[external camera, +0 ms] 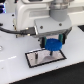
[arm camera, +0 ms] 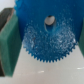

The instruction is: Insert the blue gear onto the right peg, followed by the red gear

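Holding the blue gear pinched in our gripper, we hover over the grey plate.

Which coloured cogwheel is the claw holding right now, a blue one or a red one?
The blue gear, the wide toothed disc clamped between the gripper's green pads above the grey plate. No red gear shows in either view.

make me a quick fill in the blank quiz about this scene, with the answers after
1. The gear held in the gripper is coloured ____.
2. The grey plate under it has a ____ border.
3. In the wrist view, the gear has a round ____ at its centre.

Answers: blue; black; hole
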You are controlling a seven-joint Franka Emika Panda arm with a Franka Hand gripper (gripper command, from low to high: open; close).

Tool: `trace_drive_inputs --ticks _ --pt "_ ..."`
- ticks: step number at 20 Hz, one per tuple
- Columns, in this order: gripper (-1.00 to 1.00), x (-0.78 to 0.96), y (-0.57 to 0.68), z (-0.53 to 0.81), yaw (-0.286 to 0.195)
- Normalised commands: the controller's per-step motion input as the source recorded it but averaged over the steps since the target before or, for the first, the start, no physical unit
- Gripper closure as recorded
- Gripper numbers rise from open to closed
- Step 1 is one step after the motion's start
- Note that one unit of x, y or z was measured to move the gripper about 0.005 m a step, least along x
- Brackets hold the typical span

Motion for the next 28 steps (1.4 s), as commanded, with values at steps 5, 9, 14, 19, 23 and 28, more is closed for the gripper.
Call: trace_drive_inputs --ticks 5,9,14,19,23,28 --pt "1.00 0.22 0.01 -0.18 0.000" --pt "1.00 0.15 0.00 -0.17 0.000" --pt "-1.00 0.02 0.10 0.15 0.000" --pt "-1.00 -0.01 0.22 0.39 0.000" --pt "-1.00 -0.04 0.06 0.18 0.000" --pt "-1.00 -0.22 0.30 0.45 0.000"
